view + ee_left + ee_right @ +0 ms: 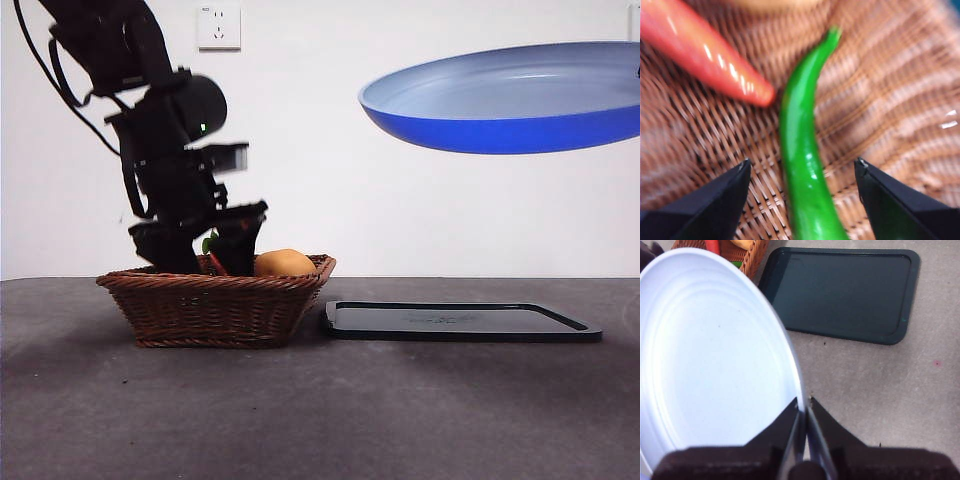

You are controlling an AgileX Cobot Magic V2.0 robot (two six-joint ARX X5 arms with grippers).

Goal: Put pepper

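Observation:
The pepper point(802, 150), long, glossy and green, lies on the floor of the wicker basket point(215, 305). My left gripper point(802, 167) is open inside the basket, one jaw on each side of the pepper, not closed on it. In the front view the left gripper point(215, 255) reaches down into the basket and the pepper is hidden by the rim. My right gripper point(803, 407) is shut on the rim of a blue plate point(510, 95) with a pale inside point(710, 355), held high above the black tray point(460, 320).
A red-orange vegetable point(705, 55) lies beside the pepper in the basket. A rounded orange-yellow fruit point(284, 263) shows above the basket's rim. The black tray point(840, 295) lies flat on the grey table right of the basket.

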